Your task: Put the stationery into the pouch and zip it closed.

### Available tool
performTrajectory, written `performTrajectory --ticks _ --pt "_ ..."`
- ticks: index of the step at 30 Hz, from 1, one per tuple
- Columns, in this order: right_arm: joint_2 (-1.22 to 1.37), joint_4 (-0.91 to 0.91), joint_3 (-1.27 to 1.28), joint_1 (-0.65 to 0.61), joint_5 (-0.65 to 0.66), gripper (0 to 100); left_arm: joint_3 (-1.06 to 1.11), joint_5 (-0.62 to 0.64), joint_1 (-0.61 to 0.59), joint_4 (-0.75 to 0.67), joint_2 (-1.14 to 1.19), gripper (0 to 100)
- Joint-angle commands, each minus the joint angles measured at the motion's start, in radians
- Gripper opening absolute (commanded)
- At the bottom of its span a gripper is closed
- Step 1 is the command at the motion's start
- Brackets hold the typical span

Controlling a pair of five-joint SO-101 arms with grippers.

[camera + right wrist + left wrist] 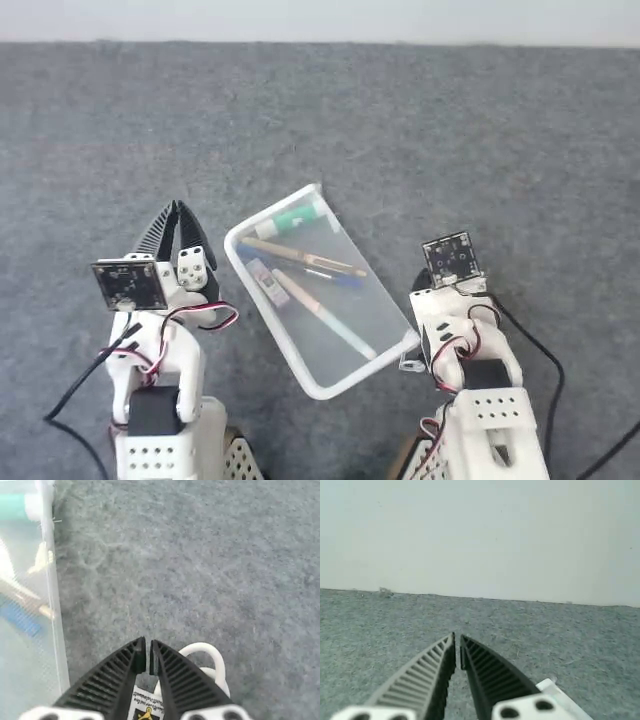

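**A:** Grey mat (520, 150), with a white wall (480, 530) along its far edge. Where is everything?

**B:** I see the pouch (340, 350) lying slantwise mid-mat, towards the near edge. The stationery (300, 262) is inside it: pens, a pencil and a green-capped stick. I can't tell whether the zip is closed.

**A:** And the grippers?

**B:** My left gripper (176, 205) has its jaws together and sits off the pouch's left side, not touching it. My right gripper (148, 647) also has its jaws together. It is at the pouch's near right corner, just beside a white ring (207, 655). I take the ring for the zip pull, and nothing is holding it.

**A:** What worries you?

**B:** The ring is small and lies flat, so the jaws could skate off it or nudge it under the corner. If I tug it with nothing bracing the pouch, I expect the whole pouch to slide across the mat instead of zipping. A pen tip near the rim could also catch in the zip.

**A:** Anything in the way?

**B:** Mainly my own right gripper, which is just beside that corner in the high view.
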Motion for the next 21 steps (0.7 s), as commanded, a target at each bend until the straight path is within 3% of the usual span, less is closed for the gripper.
performTrajectory --ticks 1,5,11,21 --pt "-0.016 -0.021 0.021 0.071 -0.203 1.0 -0.012 0.003 0.0 -0.029 -0.02 1" --pt "-0.008 -0.012 0.021 0.111 -0.344 1.0 -0.012 0.003 0.002 -0.029 -0.02 1" --pt "-0.016 0.102 0.02 0.131 -0.348 0.8 -0.012 0.003 0.002 -0.032 -0.02 1" --pt "-0.016 0.11 0.018 0.131 -0.348 0.7 -0.013 0.003 0.003 -0.034 -0.02 1"
